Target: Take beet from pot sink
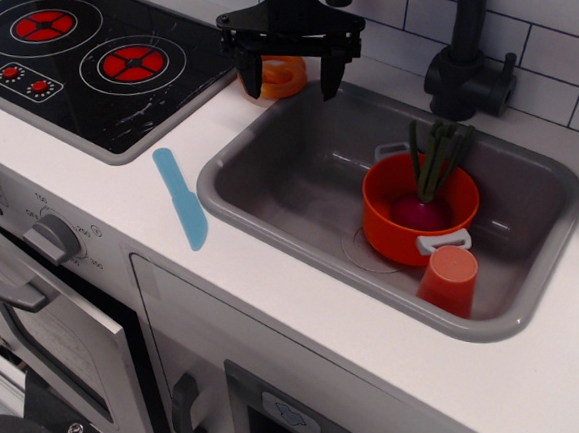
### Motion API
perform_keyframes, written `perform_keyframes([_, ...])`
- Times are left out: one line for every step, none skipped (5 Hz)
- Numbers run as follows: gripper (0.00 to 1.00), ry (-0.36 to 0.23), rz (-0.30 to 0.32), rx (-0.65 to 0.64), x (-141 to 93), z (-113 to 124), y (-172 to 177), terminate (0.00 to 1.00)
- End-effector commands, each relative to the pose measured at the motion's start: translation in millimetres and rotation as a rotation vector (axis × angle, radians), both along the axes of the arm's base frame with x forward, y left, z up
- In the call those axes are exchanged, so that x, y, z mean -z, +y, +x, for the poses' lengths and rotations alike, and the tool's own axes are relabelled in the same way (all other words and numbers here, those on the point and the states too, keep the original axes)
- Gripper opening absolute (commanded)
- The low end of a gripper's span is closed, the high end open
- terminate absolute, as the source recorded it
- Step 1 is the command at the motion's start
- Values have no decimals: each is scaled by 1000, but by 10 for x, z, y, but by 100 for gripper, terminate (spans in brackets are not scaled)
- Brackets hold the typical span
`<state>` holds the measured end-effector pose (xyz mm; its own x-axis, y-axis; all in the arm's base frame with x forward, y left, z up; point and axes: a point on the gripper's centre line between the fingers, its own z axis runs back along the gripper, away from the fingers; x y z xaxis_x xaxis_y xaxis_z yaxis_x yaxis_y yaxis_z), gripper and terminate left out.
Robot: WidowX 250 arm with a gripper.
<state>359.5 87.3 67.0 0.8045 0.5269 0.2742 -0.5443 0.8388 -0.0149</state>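
Note:
The beet [419, 213], a magenta bulb with long dark green stalks, sits upright inside the orange pot [381, 220]. The pot stands in the right half of the grey sink [273, 165] and has two grey side handles. My gripper [289, 79] is black, open and empty. It hangs above the sink's back left corner, well left of the pot and apart from the beet.
An orange-red cup [449, 279] stands upside down in the sink, just in front of the pot. An orange ring-shaped disc [282, 76] lies on the counter behind my gripper. A blue toy knife [181, 198] lies left of the sink. A black faucet [464, 60] and a stove [82, 55] are at the back.

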Motion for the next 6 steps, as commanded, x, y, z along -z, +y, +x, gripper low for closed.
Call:
perform_keyframes([100,0,0,0,0,0,0,0])
perform_keyframes([100,34,-5,63,-149,-82,-38,0])
perform_keyframes([100,59,-38,95,-271,-148,-126,0])
perform_keyframes([100,87,-8,244,-276,-154,-313,0])
perform_keyframes([100,121,69,491,-187,-106,-586,0])
perform_keyframes([100,29,77,596,-117,-71,-830,0])
